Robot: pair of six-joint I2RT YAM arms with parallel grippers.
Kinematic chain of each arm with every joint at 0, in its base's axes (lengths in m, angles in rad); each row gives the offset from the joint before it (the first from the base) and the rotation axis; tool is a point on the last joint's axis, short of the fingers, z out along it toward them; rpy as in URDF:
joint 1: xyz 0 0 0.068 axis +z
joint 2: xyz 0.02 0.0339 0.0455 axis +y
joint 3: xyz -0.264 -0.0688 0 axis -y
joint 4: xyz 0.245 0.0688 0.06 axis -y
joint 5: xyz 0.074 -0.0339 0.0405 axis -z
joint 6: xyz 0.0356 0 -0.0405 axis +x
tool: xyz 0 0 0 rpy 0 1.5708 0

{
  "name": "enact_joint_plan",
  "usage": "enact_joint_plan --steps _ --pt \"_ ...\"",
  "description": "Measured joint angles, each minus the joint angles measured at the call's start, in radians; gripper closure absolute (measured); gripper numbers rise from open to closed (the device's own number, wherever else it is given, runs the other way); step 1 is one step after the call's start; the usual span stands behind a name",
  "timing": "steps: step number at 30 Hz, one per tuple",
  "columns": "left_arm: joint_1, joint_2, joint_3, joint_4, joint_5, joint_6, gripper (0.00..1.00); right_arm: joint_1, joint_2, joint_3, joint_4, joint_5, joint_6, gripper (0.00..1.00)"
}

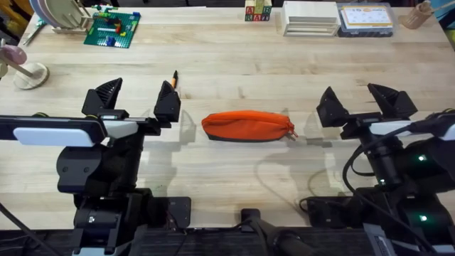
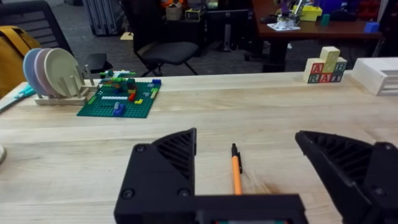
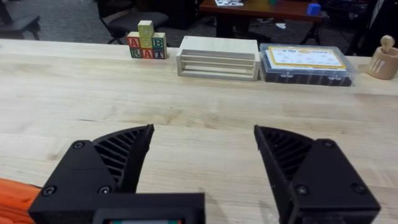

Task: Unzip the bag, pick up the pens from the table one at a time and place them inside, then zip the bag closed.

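Note:
The orange bag (image 1: pixel 247 126) lies lengthwise in the middle of the wooden table (image 1: pixel 227 64), its zipper shut and its small pull at the right end. A corner of the bag (image 3: pixel 15 194) shows in the right wrist view. An orange pen (image 1: pixel 173 82) with a black tip lies just beyond my left gripper (image 1: pixel 135 99); in the left wrist view the pen (image 2: pixel 236 171) sits between the spread fingers. My left gripper (image 2: pixel 249 165) is open and holds nothing. To the right of the bag, my right gripper (image 1: pixel 366 102) is also open and holds nothing, seen again as the gripper (image 3: pixel 202 152) over bare wood.
A green brick baseplate (image 1: pixel 111 29) and a plate rack (image 1: pixel 60 16) stand at the back left. Alphabet blocks (image 1: pixel 258 11), a white slatted box (image 1: pixel 310 18) and a clear case (image 1: pixel 365 19) line the back edge. A wooden peg stand (image 1: pixel 27 71) sits far left.

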Motion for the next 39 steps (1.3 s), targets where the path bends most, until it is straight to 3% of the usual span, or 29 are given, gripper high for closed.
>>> enact_joint_plan --steps 22,27,32,33,39 --pt "0.000 0.000 0.000 0.000 0.001 -0.002 0.007 0.000 0.000 0.008 -0.028 0.007 0.000 0.005" --pt "0.000 0.000 0.007 -0.042 0.001 -0.005 0.007 0.000 0.000 0.039 -0.095 0.007 0.000 0.005" --pt "0.000 0.000 0.060 -0.132 0.001 -0.008 0.007 0.000 0.000 0.105 -0.280 0.006 0.000 0.005" --pt "0.000 0.000 0.128 -0.163 0.001 -0.008 0.007 0.000 0.002 0.206 -0.409 0.006 -0.030 0.005" --pt "0.000 0.013 0.167 -0.174 0.022 -0.008 0.007 0.000 0.056 0.311 -0.446 0.006 -0.039 0.006"
